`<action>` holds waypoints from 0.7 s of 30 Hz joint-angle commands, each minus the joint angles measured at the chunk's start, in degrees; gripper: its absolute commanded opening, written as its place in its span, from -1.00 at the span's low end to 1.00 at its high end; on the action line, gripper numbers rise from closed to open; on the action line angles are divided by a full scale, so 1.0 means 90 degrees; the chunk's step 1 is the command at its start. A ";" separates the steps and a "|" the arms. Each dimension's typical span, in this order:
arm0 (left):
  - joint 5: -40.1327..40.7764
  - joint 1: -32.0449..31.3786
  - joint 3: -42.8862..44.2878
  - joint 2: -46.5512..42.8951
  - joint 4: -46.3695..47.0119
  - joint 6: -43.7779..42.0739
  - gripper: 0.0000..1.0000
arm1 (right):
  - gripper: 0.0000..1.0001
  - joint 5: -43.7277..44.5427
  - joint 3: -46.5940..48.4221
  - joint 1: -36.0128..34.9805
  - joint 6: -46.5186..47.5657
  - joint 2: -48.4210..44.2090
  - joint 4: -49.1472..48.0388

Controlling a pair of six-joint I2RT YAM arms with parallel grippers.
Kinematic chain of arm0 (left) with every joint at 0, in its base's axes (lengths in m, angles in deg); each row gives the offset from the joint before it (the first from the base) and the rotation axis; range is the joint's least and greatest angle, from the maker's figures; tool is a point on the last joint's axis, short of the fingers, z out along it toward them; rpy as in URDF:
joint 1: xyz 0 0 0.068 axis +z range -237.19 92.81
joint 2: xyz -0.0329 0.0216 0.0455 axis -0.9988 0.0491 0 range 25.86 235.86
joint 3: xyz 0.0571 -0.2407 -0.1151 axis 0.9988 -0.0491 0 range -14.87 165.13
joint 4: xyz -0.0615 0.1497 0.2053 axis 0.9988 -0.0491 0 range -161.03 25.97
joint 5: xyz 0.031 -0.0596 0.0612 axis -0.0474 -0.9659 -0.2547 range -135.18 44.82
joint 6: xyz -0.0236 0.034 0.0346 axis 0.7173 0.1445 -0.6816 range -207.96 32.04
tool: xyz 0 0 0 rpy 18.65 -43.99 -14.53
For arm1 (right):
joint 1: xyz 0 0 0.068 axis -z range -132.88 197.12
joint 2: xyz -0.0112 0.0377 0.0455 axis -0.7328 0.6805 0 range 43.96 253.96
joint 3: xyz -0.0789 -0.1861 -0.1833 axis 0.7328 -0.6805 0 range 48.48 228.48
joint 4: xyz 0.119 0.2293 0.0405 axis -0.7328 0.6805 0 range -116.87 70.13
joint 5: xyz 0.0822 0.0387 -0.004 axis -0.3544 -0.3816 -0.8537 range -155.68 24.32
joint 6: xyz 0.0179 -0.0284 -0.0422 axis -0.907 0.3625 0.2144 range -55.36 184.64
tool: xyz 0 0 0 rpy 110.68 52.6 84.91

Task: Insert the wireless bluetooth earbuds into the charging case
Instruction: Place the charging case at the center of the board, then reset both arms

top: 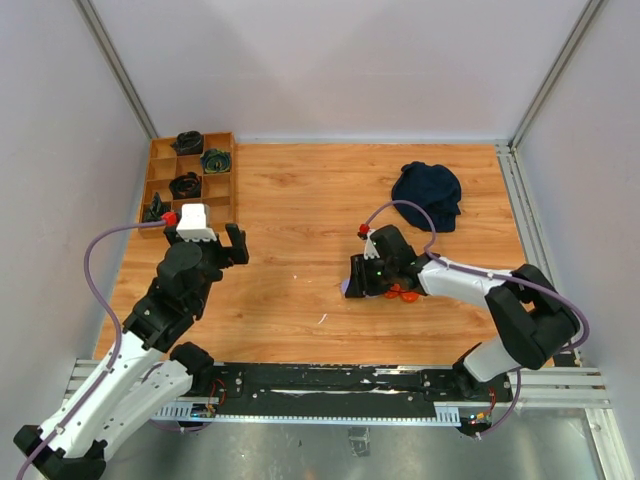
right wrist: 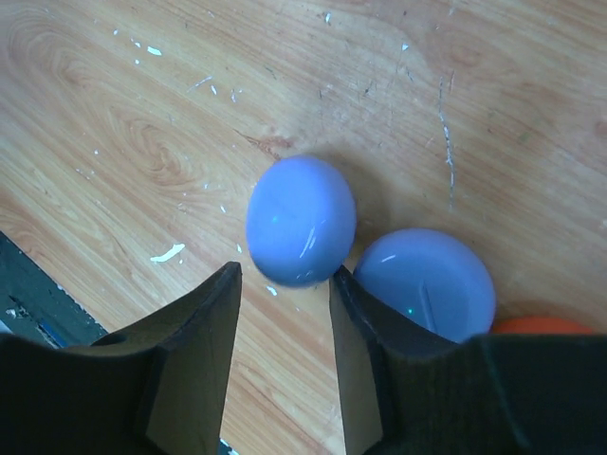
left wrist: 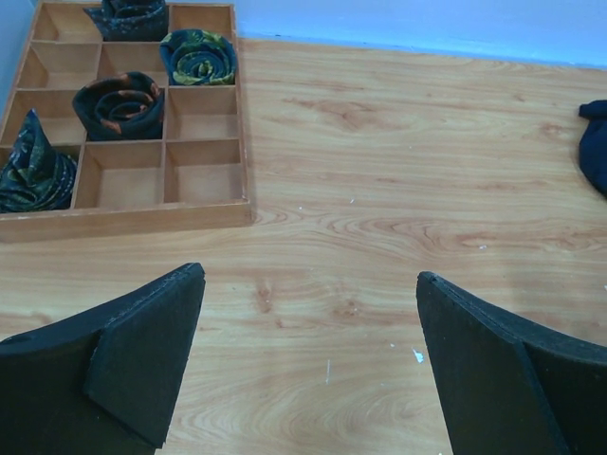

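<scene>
While left end effector (left wrist: 308,275) gapes wide | right end effector (right wrist: 285,270) narrowly parted | glossy lilac puck (right wrist: 301,220) at tips

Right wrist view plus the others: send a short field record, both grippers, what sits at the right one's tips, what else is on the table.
right gripper: jaws a little apart, edge of a lilac puck between them
at its tips: round lilac puck, second lilac puck beside it, orange-red piece at the frame edge
left gripper: wide open, over bare tabletop, holding nothing
wooden tray: far left, rolled dark fabrics in four compartments
dark blue cloth: far side, toward the right
earbuds: none that I can make out
</scene>
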 commanded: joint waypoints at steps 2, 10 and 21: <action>-0.0153 0.0058 0.0178 -0.0177 0.0099 0.0196 0.99 | -0.07 0.0234 0.0083 -0.0024 -0.0006 -0.0622 0.0519; -0.0414 0.0058 0.0602 -0.0591 -0.0686 0.0696 0.99 | 0.26 0.0544 0.0159 -0.0011 0.0394 -0.1831 0.1274; -0.0856 0.0053 0.0647 -0.1745 -0.1756 0.1762 0.99 | 0.97 0.2450 0.0194 0.0034 0.1204 -0.4664 0.2850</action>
